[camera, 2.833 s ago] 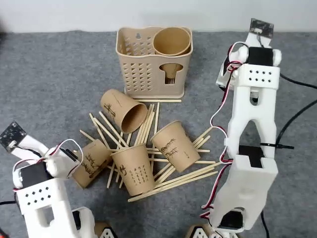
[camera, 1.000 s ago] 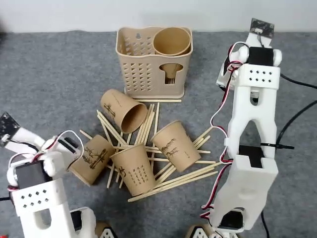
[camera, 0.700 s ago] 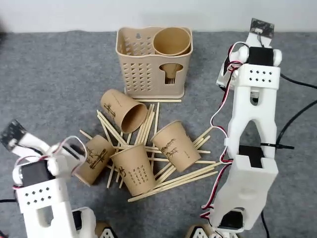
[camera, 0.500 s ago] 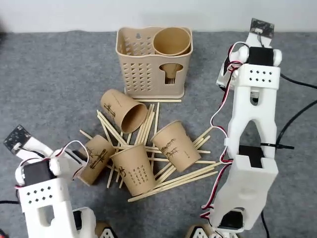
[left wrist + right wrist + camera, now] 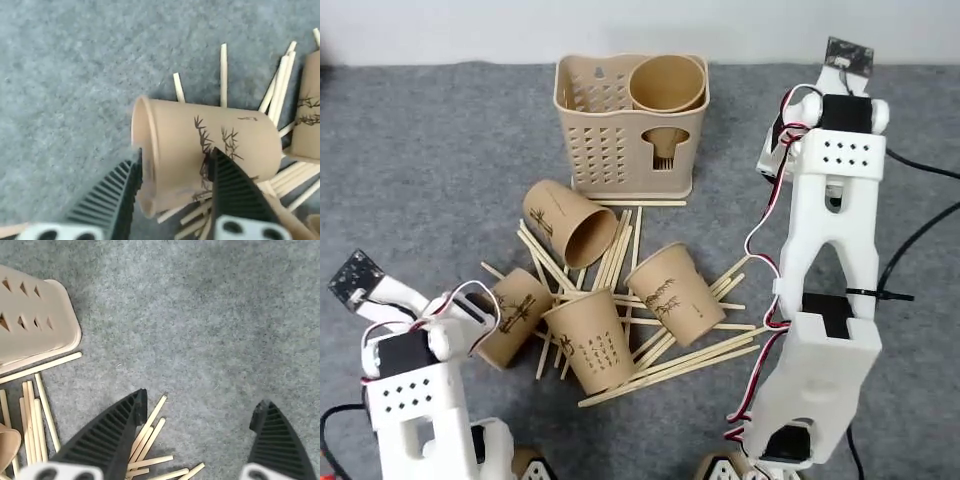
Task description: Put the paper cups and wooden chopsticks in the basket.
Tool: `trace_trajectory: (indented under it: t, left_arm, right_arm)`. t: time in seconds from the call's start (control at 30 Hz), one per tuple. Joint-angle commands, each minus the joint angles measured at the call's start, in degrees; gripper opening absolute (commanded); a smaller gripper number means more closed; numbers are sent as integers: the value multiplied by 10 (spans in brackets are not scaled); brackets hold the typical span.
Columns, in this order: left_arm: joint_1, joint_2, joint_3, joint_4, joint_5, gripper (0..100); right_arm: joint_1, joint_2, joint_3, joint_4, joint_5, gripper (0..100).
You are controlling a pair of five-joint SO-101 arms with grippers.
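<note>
Paper cup (image 5: 220, 135) lies sideways; mouth facing left claw (image 5: 176, 155).

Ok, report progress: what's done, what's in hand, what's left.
Done: one cup stands in the basket. In hand: nothing gripped; the left gripper is open over a lying cup. Left: all four loose cups and the scattered chopsticks.

Grey carpeted table (image 5: 440, 150): basket (image 5: 610, 150) at back, four tipped cups (image 5: 565, 220) over scattered chopsticks (image 5: 623, 245) in front.
</note>
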Motion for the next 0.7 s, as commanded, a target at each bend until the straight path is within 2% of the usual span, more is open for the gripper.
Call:
trace_trajectory:
  t: [0.0, 0.07, 0.23, 0.47, 0.67]
  left_arm:
    - [4, 2, 13, -33, -1, 201]
    - [4, 2, 25, -61, -1, 175]
    - [1, -2, 27, -114, 2, 9]
    - [0, -3, 16, -127, 3, 12]
    - [-3, -3, -55, -127, 41, 12]
  right_arm:
    - [1, -12, -31, -5, 2, 329]
    - [0, -12, -31, -7, 2, 329]
    - [0, -12, -31, -8, 2, 329]
    - [0, -12, -31, -7, 1, 329]
    - [0, -11, -31, -8, 1, 329]
